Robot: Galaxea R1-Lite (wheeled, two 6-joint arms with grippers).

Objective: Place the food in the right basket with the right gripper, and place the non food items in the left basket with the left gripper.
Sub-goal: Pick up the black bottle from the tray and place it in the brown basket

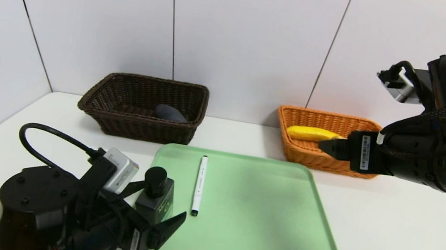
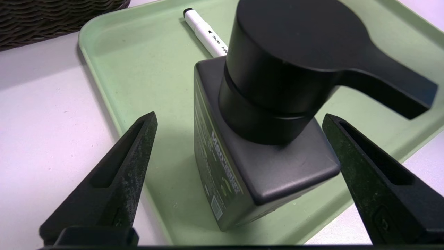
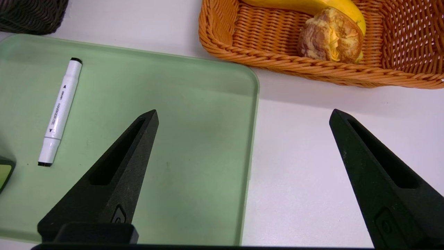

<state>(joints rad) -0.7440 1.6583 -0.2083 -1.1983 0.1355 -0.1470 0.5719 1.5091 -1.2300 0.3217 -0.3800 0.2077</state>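
Observation:
The dark bottle (image 2: 249,166) with a black cap stands on the green tray (image 1: 261,222), at its near left corner. My left gripper (image 2: 240,117) is open and straddles the bottle; one finger is close to the bottle's corner, the other stands well apart. The white marker pen (image 1: 199,184) lies on the tray just past the bottle. The rolled grey cloth (image 1: 169,113) lies in the dark brown left basket (image 1: 115,120). The banana (image 3: 312,5) and bread roll (image 3: 329,34) lie in the orange right basket (image 3: 242,52). My right gripper (image 3: 242,113) is open and empty, raised just in front of that basket.
Both baskets stand at the back of the white table (image 1: 402,245) against the wall panels, the tray in front of them. The right arm (image 1: 439,156) hides the near right corner of the orange basket in the head view.

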